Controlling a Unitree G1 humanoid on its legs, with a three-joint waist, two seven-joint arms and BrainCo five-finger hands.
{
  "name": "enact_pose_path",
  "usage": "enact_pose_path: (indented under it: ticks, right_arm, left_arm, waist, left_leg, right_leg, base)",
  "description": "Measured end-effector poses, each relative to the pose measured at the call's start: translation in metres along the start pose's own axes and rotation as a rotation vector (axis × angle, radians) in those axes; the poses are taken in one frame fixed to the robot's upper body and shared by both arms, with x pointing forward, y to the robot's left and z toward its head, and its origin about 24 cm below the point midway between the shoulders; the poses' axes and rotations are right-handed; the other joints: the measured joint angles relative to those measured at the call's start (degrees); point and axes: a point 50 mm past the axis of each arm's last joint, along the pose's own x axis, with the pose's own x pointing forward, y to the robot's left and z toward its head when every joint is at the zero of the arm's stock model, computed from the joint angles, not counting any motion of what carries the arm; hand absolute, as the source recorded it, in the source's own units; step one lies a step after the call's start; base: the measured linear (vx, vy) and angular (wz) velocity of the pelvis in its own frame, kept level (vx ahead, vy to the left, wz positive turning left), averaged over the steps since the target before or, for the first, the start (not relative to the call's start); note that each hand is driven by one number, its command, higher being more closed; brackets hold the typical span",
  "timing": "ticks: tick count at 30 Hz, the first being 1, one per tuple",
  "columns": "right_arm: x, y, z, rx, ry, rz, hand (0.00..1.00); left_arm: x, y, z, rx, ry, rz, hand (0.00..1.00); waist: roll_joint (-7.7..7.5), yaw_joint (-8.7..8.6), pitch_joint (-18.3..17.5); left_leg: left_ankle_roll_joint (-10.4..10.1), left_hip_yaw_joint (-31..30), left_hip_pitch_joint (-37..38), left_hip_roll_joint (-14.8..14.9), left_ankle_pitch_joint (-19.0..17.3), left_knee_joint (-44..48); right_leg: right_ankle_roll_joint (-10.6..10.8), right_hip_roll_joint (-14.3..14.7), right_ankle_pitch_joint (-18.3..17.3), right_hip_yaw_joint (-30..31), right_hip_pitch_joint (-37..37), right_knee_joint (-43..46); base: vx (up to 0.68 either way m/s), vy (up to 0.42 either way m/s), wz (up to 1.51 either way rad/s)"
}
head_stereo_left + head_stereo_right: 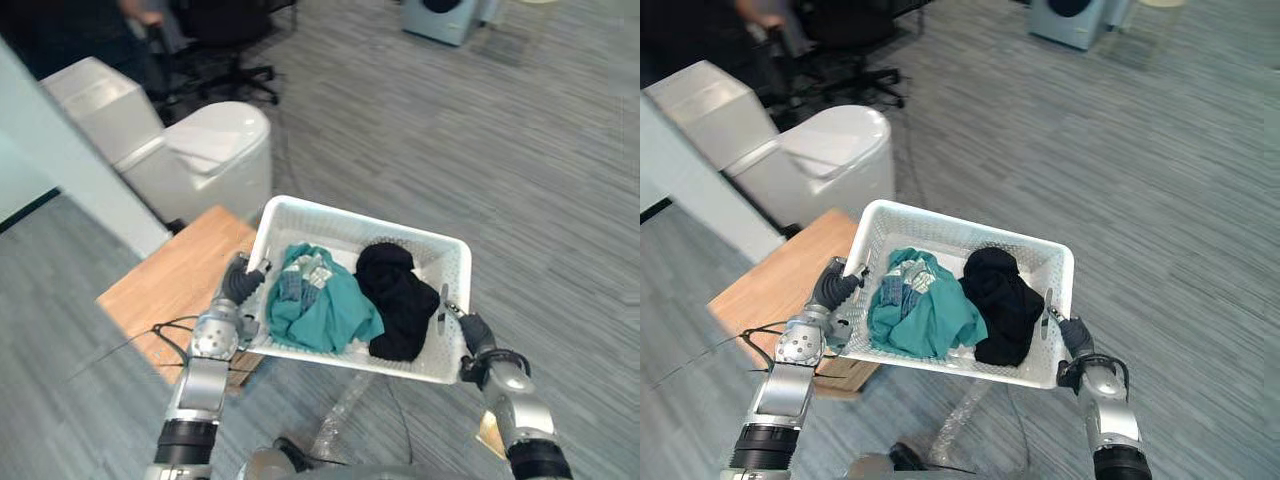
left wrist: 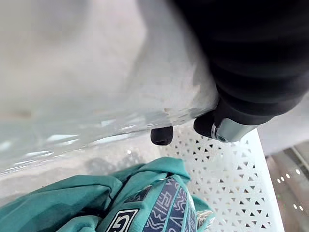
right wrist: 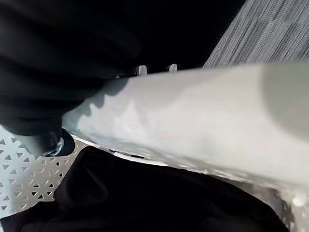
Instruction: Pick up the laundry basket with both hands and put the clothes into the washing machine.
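Pickup: judged done. The left hand (image 1: 238,284) grips the left rim of the basket (image 1: 345,222). The basket is held clear of the table (image 1: 170,280), over open floor. A teal garment (image 1: 325,305) and a black garment (image 1: 395,295) lie inside it. The right hand (image 1: 472,333) grips the right rim.

Outstanding: the carry to the washer (image 1: 440,18), well apart at the far end of the floor, and the loading.

The eye views show the washer and table. The left wrist view shows fingertips (image 2: 161,136) hooked over the rim above the teal garment. The right wrist view shows the rim clasped over the black garment.
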Motion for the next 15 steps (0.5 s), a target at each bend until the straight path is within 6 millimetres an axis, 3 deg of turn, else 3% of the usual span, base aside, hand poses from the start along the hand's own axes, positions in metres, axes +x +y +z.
enact_pose_path:
  ticks: [1, 2, 3, 4, 5, 7, 9, 11, 13, 15]
  right_arm:
    - [-0.004, -0.003, -0.004, -0.001, 0.004, -0.008, 1.0]
    - [-0.005, -0.005, -0.005, -0.004, 0.01, -0.016, 1.0]
    - [-0.007, -0.009, -0.006, -0.011, 0.012, -0.023, 1.0]
    - [-0.008, -0.012, -0.006, -0.023, 0.014, -0.029, 1.0]
    - [-0.01, -0.017, -0.008, -0.019, 0.022, -0.047, 1.0]
    - [-0.013, -0.019, -0.012, -0.019, 0.035, -0.052, 1.0]
    - [-0.015, -0.021, -0.015, -0.023, 0.045, -0.055, 1.0]
    - [-0.019, -0.02, -0.022, -0.008, 0.062, -0.06, 1.0]
    - [-0.019, -0.018, -0.024, 0.007, 0.065, -0.062, 1.0]
    - [-0.019, -0.014, -0.027, 0.021, 0.073, -0.054, 1.0]
  left_arm:
    - [-0.001, -0.005, -0.004, -0.014, 0.014, -0.011, 1.0]
    - [-0.002, -0.008, -0.004, -0.023, 0.017, -0.016, 1.0]
    - [-0.004, -0.012, -0.007, -0.038, 0.028, -0.024, 1.0]
    - [-0.004, -0.019, -0.006, -0.06, 0.027, -0.035, 1.0]
    - [-0.008, -0.025, -0.007, -0.084, 0.027, -0.043, 1.0]
    - [-0.013, -0.029, -0.012, -0.097, 0.046, -0.048, 1.0]
    - [-0.017, -0.032, -0.015, -0.109, 0.06, -0.052, 1.0]
    - [-0.019, -0.032, -0.017, -0.106, 0.066, -0.052, 1.0]
    - [-0.02, -0.03, -0.018, -0.098, 0.069, -0.05, 1.0]
    - [-0.023, -0.027, -0.021, -0.091, 0.076, -0.04, 1.0]
  waist:
    - [0.93, -0.68, 0.0]
    - [0.89, -0.45, -0.1]
    - [0.61, -0.31, 0.1]
    - [0.73, -0.33, 0.2]
    - [0.78, -0.25, 0.2]
    - [1.05, 0.45, 0.2]
    - [2.3, 1.45, 0.2]
    - [2.66, 1.48, 0.3]
    - [2.7, 1.55, 0.5]
    - [2.7, 2.79, 0.5]
  left_leg:
    - [0.0, -1.4, 0.0, 3.7, 0.0, 3.9]
    - [0.7, -2.6, 0.0, 5.7, 1.2, 6.3]
    - [0.2, -7.2, -1.6, 7.5, 1.3, 9.8]
    - [-2.2, -12.3, -2.6, 6.4, -0.4, 8.7]
    - [-3.0, -21.0, -4.8, 3.6, -1.4, 7.8]
    - [-2.9, -29.7, -6.2, -0.5, -1.4, 6.3]
    - [-2.2, -34.5, -6.0, -4.1, -0.5, 2.8]
    - [-2.6, -38.5, -4.6, -6.3, -2.1, 1.0]
    - [-2.7, -38.7, -4.0, -7.9, -2.1, -1.2]
    - [-2.7, -38.4, -1.4, -9.4, -1.9, -5.4]
  right_leg:
    - [-1.3, 3.3, 4.0, 1.1, 2.2, -3.8]
    - [-2.0, 4.4, 4.4, 2.6, 2.5, -4.4]
    - [-3.0, 5.5, 3.9, 5.2, 3.6, -5.4]
    - [-3.3, 5.8, 3.7, 6.4, 3.9, -5.5]
    - [-3.6, 6.1, 3.5, 8.7, 4.4, -5.5]
    - [-3.8, 6.5, 3.4, 11.0, 5.6, -5.4]
    - [-3.7, 7.3, 3.3, 12.7, 6.3, -5.3]
    - [-2.9, 7.1, 2.8, 13.7, 6.2, -4.9]
    - [-2.4, 6.0, 3.1, 13.6, 5.8, -4.9]
    - [-2.3, 5.2, 3.2, 14.2, 6.0, -5.0]
  base:
    - [0.05, -0.397, -0.81]
    - [0.05, -0.32, -0.89]
    - [0.05, -0.209, -0.97]
    - [0.04, -0.183, -1.12]
    - [0.06, -0.108, -0.89]
    - [0.06, -0.037, -0.92]
    - [0.06, 0.048, -0.86]
    - [0.08, 0.091, -0.39]
    - [0.03, 0.119, 0.07]
    - [0.0, 0.11, -0.04]
